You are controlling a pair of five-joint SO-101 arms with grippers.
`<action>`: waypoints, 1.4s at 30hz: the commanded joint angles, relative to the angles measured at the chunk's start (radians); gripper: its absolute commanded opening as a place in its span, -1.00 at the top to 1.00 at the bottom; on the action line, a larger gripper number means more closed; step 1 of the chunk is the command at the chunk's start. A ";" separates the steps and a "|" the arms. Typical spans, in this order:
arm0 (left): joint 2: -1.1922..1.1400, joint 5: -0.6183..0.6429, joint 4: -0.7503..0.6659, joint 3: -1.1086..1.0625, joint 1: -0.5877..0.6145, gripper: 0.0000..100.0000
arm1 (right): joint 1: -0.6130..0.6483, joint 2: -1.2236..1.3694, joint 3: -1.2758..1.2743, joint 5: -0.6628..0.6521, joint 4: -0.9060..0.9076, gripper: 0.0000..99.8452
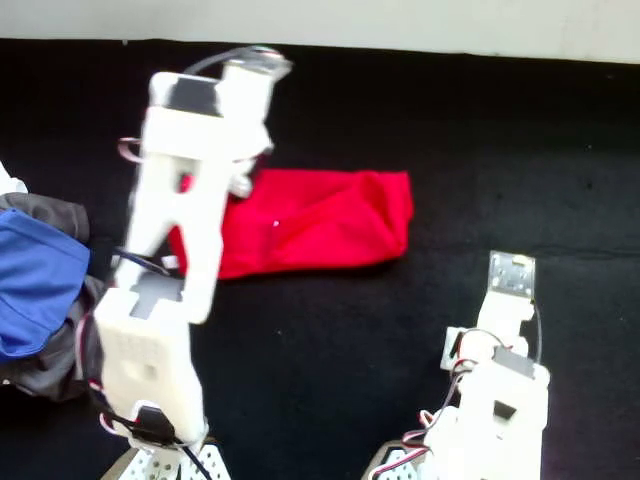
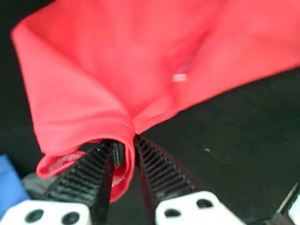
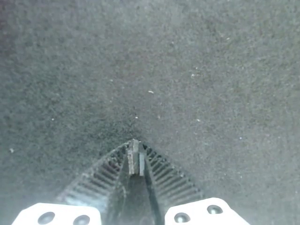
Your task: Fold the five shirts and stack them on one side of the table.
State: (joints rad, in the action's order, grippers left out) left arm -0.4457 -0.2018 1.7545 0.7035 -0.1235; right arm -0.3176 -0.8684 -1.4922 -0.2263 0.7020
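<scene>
Jaws of the left arm (image 1: 175,230) pinch the red shirt (image 2: 140,61) at its hem on the black desk (image 1: 500,150), while those of the right arm (image 1: 495,390) sit closed.

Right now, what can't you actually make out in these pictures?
High view: the white left arm covers one end of the red cloth shirt, hiding where its jaws pinch it.
High view: the blue cloth shirt and the dark grey garment beneath it are cut by the left edge; how many garments lie there cannot be told.
Left wrist view: the red shirt runs off the frame, its shape incomplete.
</scene>
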 commanded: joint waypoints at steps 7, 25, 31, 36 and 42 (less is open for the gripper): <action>-0.068 -0.003 -0.218 0.042 -0.245 0.98 | 0.022 -0.002 -0.031 0.011 -0.033 0.99; -0.358 -0.003 -0.506 0.300 -0.364 0.85 | 0.022 -0.002 -0.035 0.014 -0.047 0.99; -0.420 0.084 -0.419 0.503 -0.337 0.57 | 0.022 -0.002 -0.035 0.014 -0.047 0.99; -0.418 0.091 -0.273 0.662 -0.265 0.64 | 0.022 -0.002 -0.035 0.014 -0.047 0.99; -0.429 0.089 -0.120 0.595 -0.208 0.96 | 0.022 -0.002 -0.035 0.014 -0.047 0.99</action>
State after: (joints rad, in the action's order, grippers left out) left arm -0.8784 -0.1204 1.5950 1.3341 -0.3414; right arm -0.3145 -0.8700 -1.5121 -0.2186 0.6728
